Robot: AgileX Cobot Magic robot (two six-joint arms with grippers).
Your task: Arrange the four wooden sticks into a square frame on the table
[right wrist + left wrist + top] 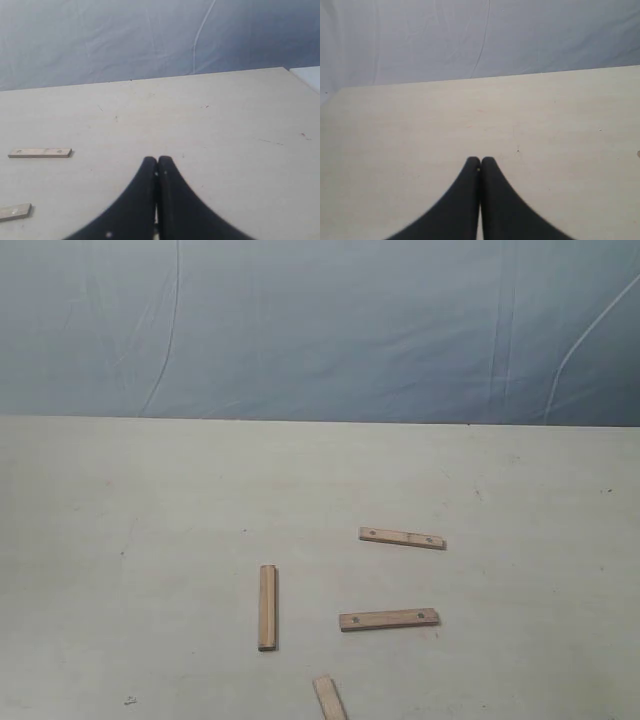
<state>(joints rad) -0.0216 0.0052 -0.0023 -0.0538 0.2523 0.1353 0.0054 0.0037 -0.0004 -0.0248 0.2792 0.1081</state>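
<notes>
Not started yet: four sticks (388,619) scattered on counter (140,500), L fingers (469,195) & R fingers (146,195) clenched empty, next open & grab one.

Light-brown sticks (267,607), cream table (120,540), blue-grey backdrop (300,330).

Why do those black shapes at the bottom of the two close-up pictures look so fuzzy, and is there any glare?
Left wrist view: the left gripper is blurred, probably too close to the lens. Right wrist view: the right gripper likewise, while the table looks sharper. Exterior view: soft even light, no glare; the wooden sticks cast only thin shadows.
</notes>
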